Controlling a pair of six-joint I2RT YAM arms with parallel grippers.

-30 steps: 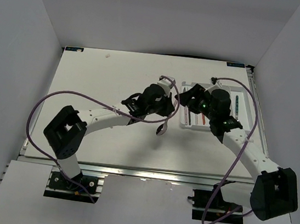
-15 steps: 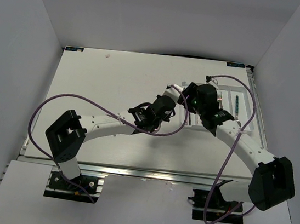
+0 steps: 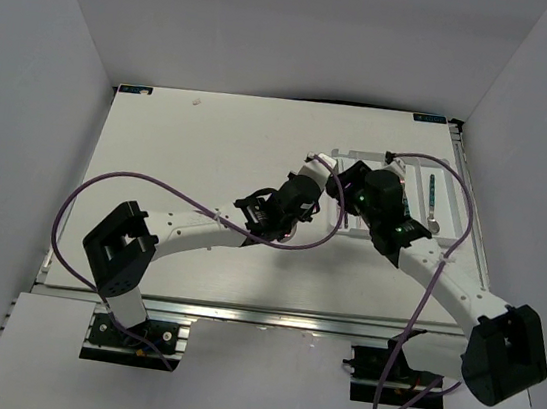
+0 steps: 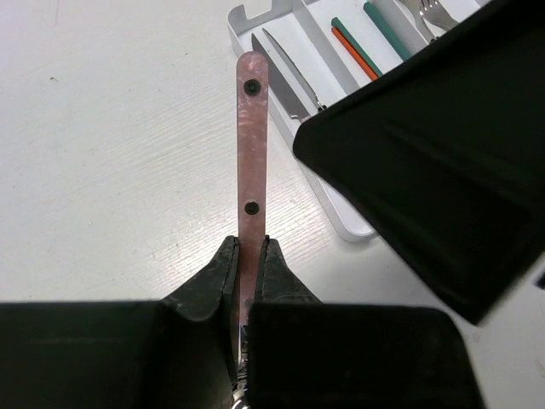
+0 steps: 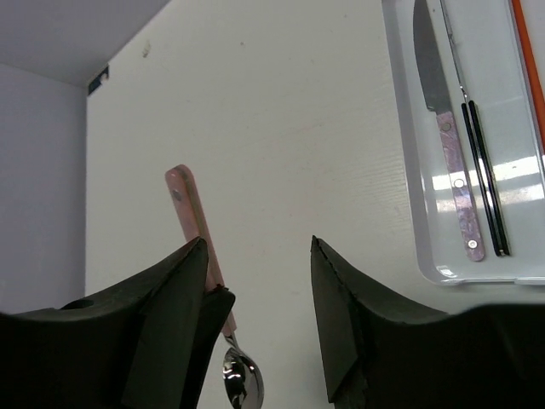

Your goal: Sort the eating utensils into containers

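1. Clamps, with left gripper [image 4: 247, 256], the handle of the pink-handled spoon [image 4: 252, 136], beside the white tray [image 5: 400, 128].
2. Hovers, with right gripper [image 5: 260, 290], jaws apart and empty, close to that spoon.

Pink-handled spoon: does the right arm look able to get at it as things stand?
Probably yes: the right gripper hangs open beside the spoon with nothing between them, though the left gripper is shut on its handle.
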